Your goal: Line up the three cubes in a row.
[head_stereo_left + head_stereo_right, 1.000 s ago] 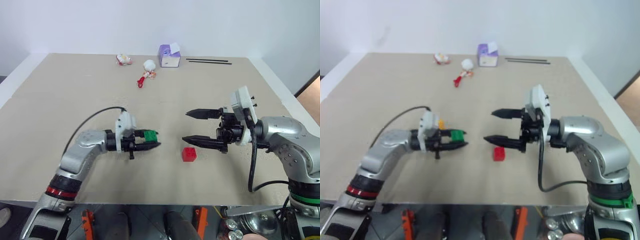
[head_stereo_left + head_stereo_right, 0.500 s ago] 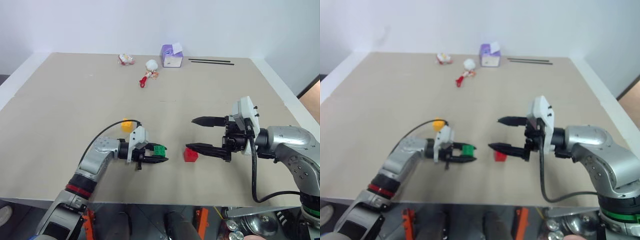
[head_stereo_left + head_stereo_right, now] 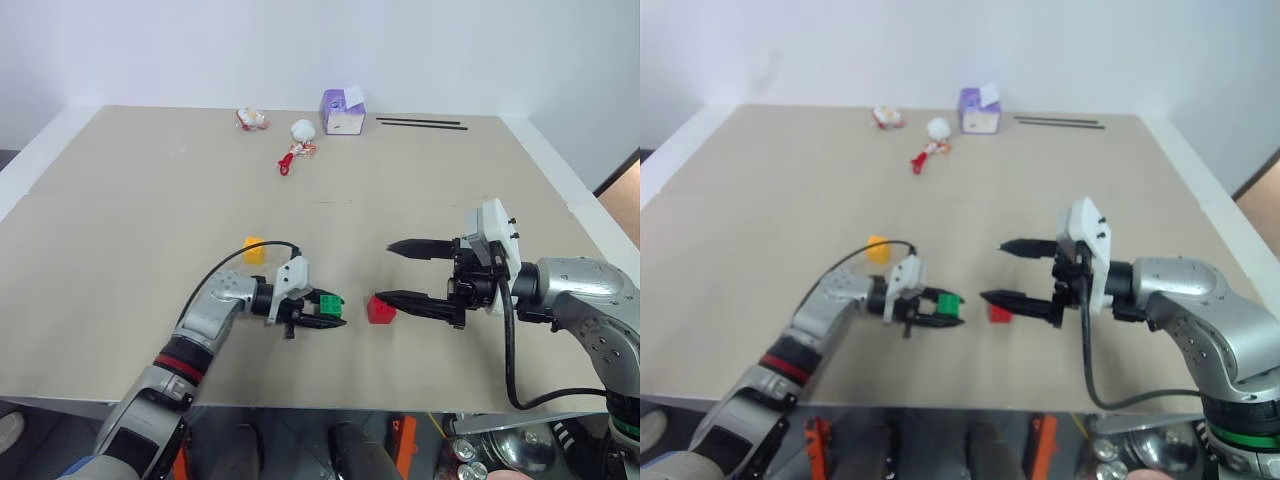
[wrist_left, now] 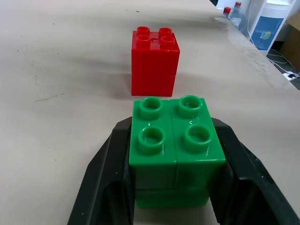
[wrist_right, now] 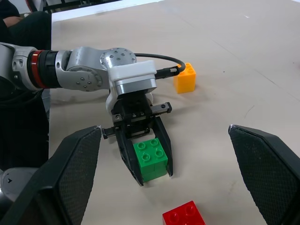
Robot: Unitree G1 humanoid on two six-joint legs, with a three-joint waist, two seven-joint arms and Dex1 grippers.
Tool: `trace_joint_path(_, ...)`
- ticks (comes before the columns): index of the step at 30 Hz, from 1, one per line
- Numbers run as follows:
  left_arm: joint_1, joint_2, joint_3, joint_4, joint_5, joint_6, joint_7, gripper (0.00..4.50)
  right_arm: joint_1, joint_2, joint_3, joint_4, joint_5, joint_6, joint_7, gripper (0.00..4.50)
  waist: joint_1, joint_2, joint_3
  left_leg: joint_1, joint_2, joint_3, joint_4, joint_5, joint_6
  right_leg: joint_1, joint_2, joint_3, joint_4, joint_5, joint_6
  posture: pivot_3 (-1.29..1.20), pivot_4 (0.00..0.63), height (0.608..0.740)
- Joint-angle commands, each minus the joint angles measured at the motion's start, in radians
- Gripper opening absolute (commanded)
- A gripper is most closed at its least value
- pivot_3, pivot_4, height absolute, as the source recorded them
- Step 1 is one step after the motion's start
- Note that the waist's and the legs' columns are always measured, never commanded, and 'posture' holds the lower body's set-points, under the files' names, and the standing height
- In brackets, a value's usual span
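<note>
Gripping the green cube [image 3: 326, 299] low over the counter [image 3: 150, 190], the left end effector [image 3: 330, 311] sits just left of the red cube [image 3: 380, 309]. The right end effector [image 3: 392, 271] stands wide open, empty, beside red. The yellow-orange cube [image 3: 254, 249] lies apart amid bare surface, far from edges.

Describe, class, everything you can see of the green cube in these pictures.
The green cube is a small glossy plastic building block with four round studs on top and a seam down its middle. It sits upright, studs up, clamped on two sides by the black fingers of the left end effector, at the beige table. The red cube stands just ahead, not touching.
</note>
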Motion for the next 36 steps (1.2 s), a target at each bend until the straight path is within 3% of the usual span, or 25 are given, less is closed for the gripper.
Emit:
trace_joint_path(1,-0.017,-0.001,0.008,-0.003,0.004,-0.012,-0.015,1.37,-0.001,-0.018,-0.037,-0.035,0.019,-0.011,-0.004,4.5,0.0,0.0,0.0,0.0,0.0,0.0,0.0,0.0,0.0,0.0,0.0,0.0,0.0,0.0,0.0,0.0,0.15,0.74)
trace_joint_path(5,-0.012,0.002,0.011,-0.007,0.006,-0.01,-0.017,1.37,-0.008,-0.018,-0.032,-0.03,0.018,-0.013,-0.006,4.5,0.0,0.0,0.0,0.0,0.0,0.0,0.0,0.0,0.0,0.0,0.0,0.0,0.0,0.0,0.0,0.0,0.15,0.74)
trace_joint_path(6,-0.012,0.002,0.012,-0.009,0.005,-0.007,-0.017,2.39,-0.01,-0.018,-0.03,-0.027,0.018,-0.014,-0.006,4.5,0.0,0.0,0.0,0.0,0.0,0.0,0.0,0.0,0.0,0.0,0.0,0.0,0.0,0.0,0.0,0.0,0.15,0.74)
trace_joint_path(12,0.006,0.008,0.082,-0.108,-0.071,0.069,0.016,4.33,-0.028,-0.019,-0.031,-0.016,0.024,-0.013,0.003,4.5,-0.001,0.0,0.0,0.0,0.0,0.0,0.0,0.0,0.0,0.0,0.0,0.0,0.0,0.0,0.001,0.0,0.15,0.74)
trace_joint_path(13,0.012,0.013,0.089,-0.127,-0.077,0.079,0.019,4.46,-0.029,-0.019,-0.032,-0.015,0.026,-0.013,0.004,4.5,-0.001,0.0,0.0,0.0,0.0,0.0,0.0,0.0,0.0,0.0,0.0,0.0,0.0,0.001,0.001,0.0,0.15,0.74)
trace_joint_path(18,0.068,0.029,0.228,-0.373,-0.206,0.265,0.185,4.46,-0.053,-0.008,-0.051,-0.009,0.049,-0.015,-0.007,4.5,-0.001,0.0,0.0,0.0,0.0,0.0,0.0,0.0,0.0,0.0,0.0,0.0,0.0,0.0,0.001,0.0,0.15,0.74)
trace_joint_path(21,0.09,-0.025,0.335,-0.464,-0.183,0.299,0.457,4.46,-0.091,0.021,-0.045,0.004,0.045,-0.025,-0.048,4.5,0.0,0.0,0.0,0.0,0.0,-0.001,0.001,0.0,0.0,0.001,0.0,-0.001,0.001,0.001,0.001,0.0,0.15,0.74)
trace_joint_path(23,0.113,-0.066,0.379,-0.497,-0.093,0.293,0.668,4.46,-0.117,0.039,-0.021,0.017,0.026,-0.035,-0.066,4.5,0.0,0.0,0.0,0.001,0.0,-0.001,0.003,0.0,0.0,0.002,0.0,-0.001,0.001,0.002,0.002,0.0,0.15,0.74)
trace_joint_path(26,0.163,-0.129,0.403,-0.542,-0.027,0.313,0.87,4.46,-0.146,0.057,0.017,0.045,0.005,-0.053,-0.06,4.5,0.0,0.0,0.0,0.004,0.0,-0.002,0.004,0.0,0.0,0.006,0.0,0.0,0.001,0.002,0.003,0.0,0.15,0.74)
trace_joint_path(36,0.231,-0.239,0.348,-0.506,0.101,0.331,1.133,4.46,-0.265,0.089,0.098,0.162,-0.058,-0.101,0.003,4.5,0.002,0.0,0.0,0.006,-0.001,-0.001,0.005,0.001,0.0,0.009,0.0,0.0,0.0,0.001,0.0,0.0,0.15,0.74)
